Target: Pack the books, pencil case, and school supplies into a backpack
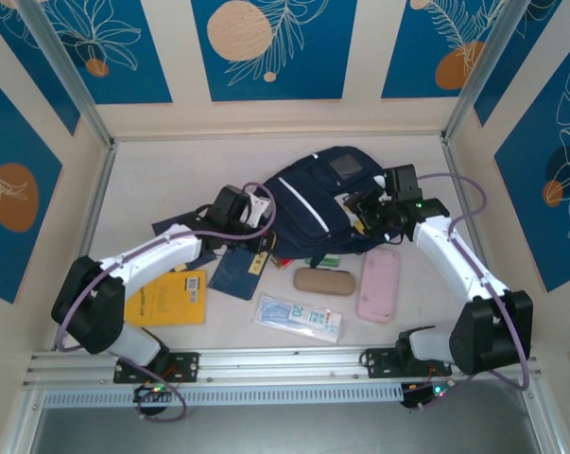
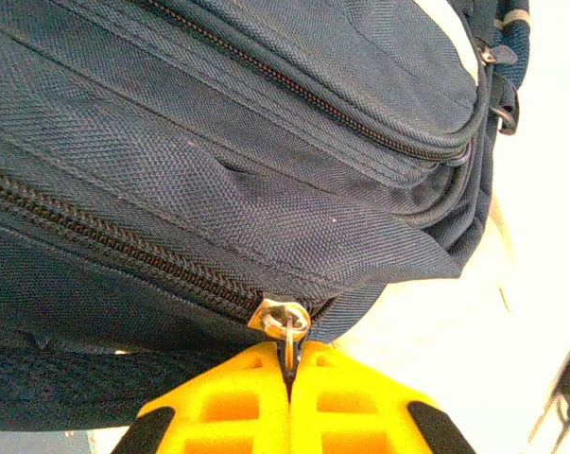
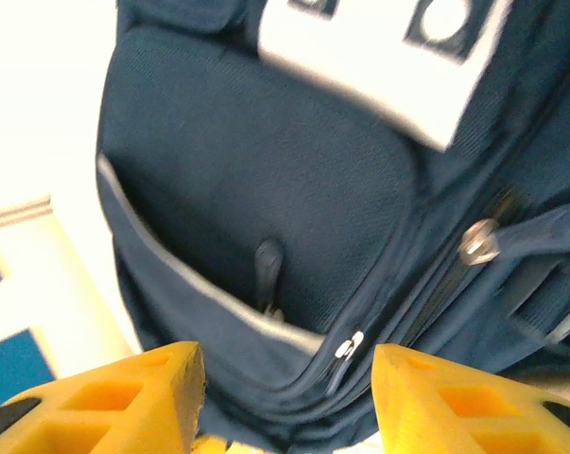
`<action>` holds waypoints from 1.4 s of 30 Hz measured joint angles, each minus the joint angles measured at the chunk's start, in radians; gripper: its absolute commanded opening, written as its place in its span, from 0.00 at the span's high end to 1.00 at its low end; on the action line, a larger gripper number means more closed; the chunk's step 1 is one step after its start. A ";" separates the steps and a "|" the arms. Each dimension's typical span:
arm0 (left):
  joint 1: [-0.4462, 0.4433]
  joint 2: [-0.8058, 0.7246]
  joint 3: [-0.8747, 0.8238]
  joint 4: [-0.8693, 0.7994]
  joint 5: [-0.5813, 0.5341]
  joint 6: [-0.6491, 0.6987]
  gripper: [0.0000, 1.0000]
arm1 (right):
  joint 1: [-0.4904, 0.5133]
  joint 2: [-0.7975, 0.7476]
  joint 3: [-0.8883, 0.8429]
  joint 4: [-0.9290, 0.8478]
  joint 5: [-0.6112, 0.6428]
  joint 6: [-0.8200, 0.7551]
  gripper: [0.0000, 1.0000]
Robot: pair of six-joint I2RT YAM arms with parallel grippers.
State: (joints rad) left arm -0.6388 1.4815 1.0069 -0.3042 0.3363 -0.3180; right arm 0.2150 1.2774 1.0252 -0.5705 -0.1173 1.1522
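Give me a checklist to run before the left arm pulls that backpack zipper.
1. Left jaws shut on the zipper pull: ok, the pull is pinched between the yellow tips.
2. Zipper run ahead of the pull: not ok for packing, the teeth are fully closed in the left wrist view.
3. Right jaws holding the backpack steady: not ok, they stand open at its front pocket, closed on nothing.
4. Fabric clear of the zipper track: cannot tell beyond the short stretch in view.
5. Orange-yellow book and clear packet waiting outside on the table: ok.
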 measured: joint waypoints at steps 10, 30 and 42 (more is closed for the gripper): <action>-0.024 -0.061 0.003 -0.031 0.004 -0.017 1.00 | 0.184 -0.008 -0.113 0.116 -0.166 0.266 0.30; -0.069 -0.090 0.069 -0.072 -0.024 -0.022 1.00 | 0.306 0.034 -0.188 0.315 -0.115 0.555 0.57; -0.087 -0.198 0.054 -0.088 -0.063 -0.019 1.00 | 0.240 0.068 -0.076 0.199 -0.001 0.299 1.00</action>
State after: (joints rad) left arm -0.7258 1.2831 1.0607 -0.3923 0.2733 -0.3374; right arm 0.4545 1.3449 0.9489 -0.3714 -0.1184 1.4513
